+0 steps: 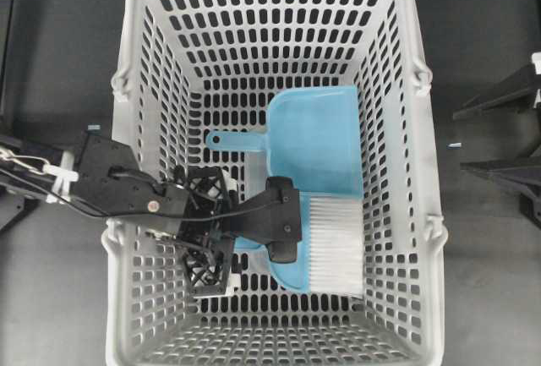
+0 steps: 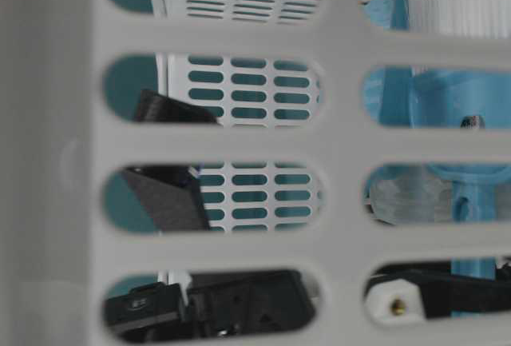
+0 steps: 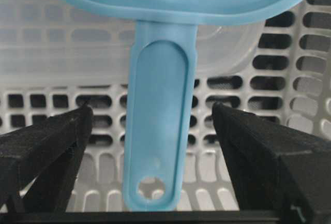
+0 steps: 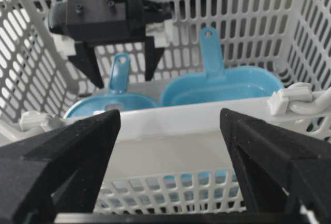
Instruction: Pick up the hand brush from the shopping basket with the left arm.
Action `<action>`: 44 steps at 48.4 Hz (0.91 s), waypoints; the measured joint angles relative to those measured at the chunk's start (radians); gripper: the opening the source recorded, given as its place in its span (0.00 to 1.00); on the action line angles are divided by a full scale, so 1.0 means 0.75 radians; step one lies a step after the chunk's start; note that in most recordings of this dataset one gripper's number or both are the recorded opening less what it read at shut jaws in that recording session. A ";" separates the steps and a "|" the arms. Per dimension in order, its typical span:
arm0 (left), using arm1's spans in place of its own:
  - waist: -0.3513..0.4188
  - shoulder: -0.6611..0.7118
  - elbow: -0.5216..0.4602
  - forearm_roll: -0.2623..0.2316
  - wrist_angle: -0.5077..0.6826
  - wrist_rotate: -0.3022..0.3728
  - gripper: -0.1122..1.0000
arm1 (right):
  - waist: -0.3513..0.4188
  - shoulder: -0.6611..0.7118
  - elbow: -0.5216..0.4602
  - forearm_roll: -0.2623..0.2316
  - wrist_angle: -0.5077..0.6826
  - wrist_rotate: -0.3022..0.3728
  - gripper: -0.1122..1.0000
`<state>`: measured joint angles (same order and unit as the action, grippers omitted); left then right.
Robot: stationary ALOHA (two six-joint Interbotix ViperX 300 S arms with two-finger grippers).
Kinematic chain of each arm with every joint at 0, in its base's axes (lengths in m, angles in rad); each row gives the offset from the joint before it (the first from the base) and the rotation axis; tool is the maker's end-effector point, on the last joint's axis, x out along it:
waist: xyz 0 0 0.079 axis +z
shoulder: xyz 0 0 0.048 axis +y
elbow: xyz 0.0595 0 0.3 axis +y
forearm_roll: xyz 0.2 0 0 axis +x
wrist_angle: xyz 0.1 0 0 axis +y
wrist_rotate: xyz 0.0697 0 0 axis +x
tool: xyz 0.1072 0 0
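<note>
Two blue items lie on the floor of the shopping basket (image 1: 144,62): the hand brush (image 1: 325,252), with its white bristles toward the overhead view's right wall, and a dustpan (image 1: 317,138) just above it in that view. From overhead, the left gripper (image 1: 283,220) reaches over the basket's left wall and sits above the brush's rounded body, hiding the handle beneath black parts.

What the overhead hides, the left wrist view supplies: the brush handle (image 3: 159,131), with its hole near the bottom, runs straight down between the two black fingers (image 3: 46,141), which stand well apart on either side without touching it. The right wrist view confirms this from the opposite side, showing the left gripper (image 4: 120,69) spread wide astride the handle, with the dustpan (image 4: 222,87) beside it. That same view shows the right gripper's own fingers (image 4: 57,162) wide apart, outside the basket's near rim (image 4: 170,118).

The table-level view shows only blurred basket slots, with black and blue parts behind them.
</note>
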<state>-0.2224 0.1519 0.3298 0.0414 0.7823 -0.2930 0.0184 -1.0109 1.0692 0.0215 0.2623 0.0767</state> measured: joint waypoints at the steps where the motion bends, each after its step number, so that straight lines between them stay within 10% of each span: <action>1: 0.000 0.002 0.000 0.000 -0.004 0.002 0.91 | -0.002 0.000 0.002 0.000 0.000 0.002 0.77; 14: 0.000 0.004 0.000 0.000 -0.027 0.004 0.83 | -0.002 -0.018 0.016 -0.002 0.000 0.004 0.77; 25: -0.002 0.004 0.000 0.000 -0.020 0.014 0.33 | 0.000 -0.025 0.020 0.000 -0.002 0.004 0.77; 44: -0.008 -0.088 -0.033 0.000 0.010 0.100 0.33 | -0.002 -0.025 0.022 0.002 -0.002 0.029 0.77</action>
<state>-0.2286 0.0859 0.3053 0.0414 0.7900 -0.2178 0.0169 -1.0293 1.0861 0.0230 0.2608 0.0982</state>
